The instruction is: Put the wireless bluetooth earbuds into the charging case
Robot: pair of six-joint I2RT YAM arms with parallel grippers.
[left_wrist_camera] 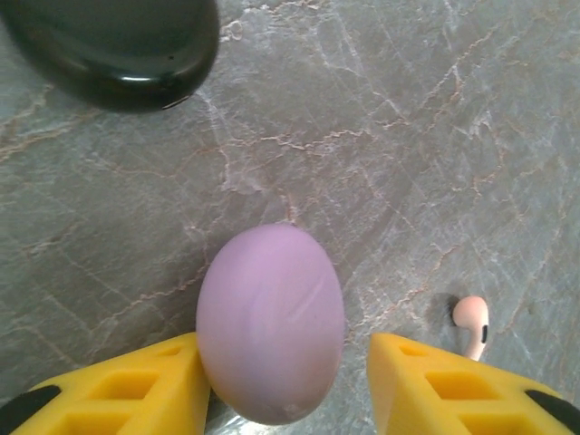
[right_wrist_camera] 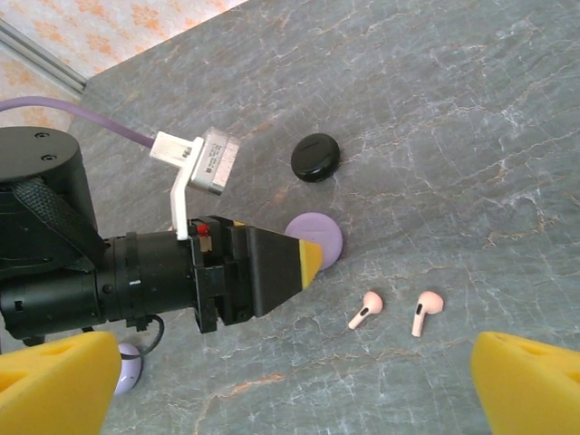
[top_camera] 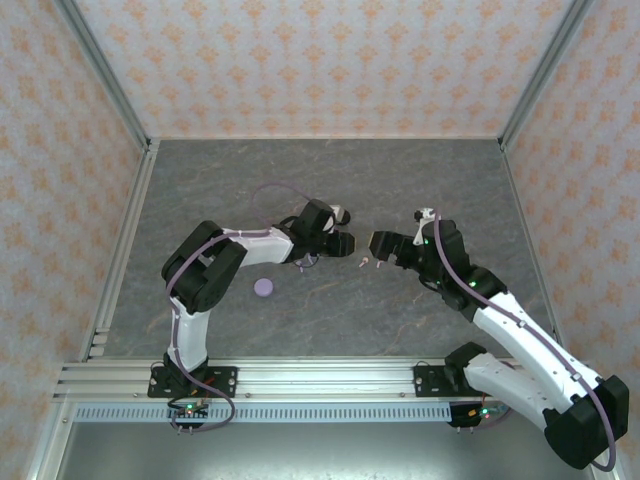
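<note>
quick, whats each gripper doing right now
left gripper: open, a round lilac plastic disc sits loose between the jaws
right gripper: open wide, holding nothing

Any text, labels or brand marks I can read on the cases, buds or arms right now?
None can be read.
On the silver camera module at the left wrist: tiny dark marks, too blurred to read.
On the lilac case, black case and pink earbuds: no markings visible.

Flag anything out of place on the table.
Two pink earbuds lie loose on their sides on the table, outside any case. The lilac case, between the open fingers of the left gripper, and the black case near it both look closed. Nothing looks damaged.
</note>
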